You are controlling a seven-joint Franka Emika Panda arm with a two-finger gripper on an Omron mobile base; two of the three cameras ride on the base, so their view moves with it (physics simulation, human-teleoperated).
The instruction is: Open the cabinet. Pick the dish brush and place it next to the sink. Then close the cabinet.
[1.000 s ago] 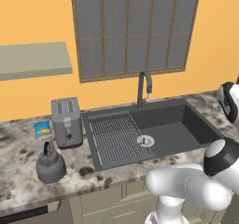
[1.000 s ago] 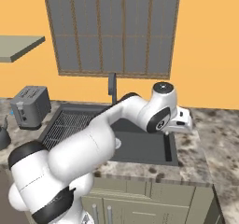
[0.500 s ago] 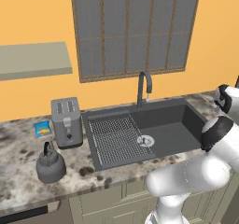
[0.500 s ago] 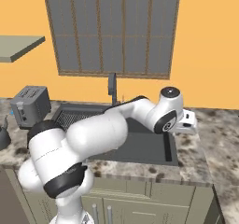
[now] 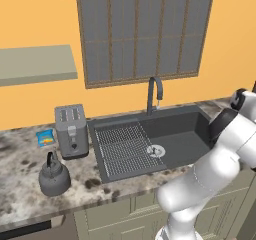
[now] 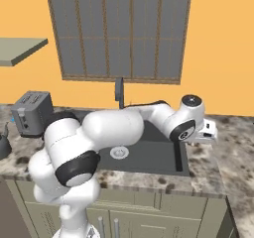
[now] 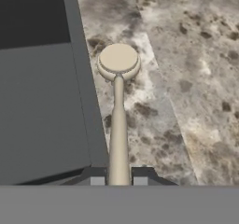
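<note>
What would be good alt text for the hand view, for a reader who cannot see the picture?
The gripper holds the dish brush by its handle, the round cream head pointing away over a speckled stone counter. The dark grey sink lies along the brush's left side in this view.
</note>
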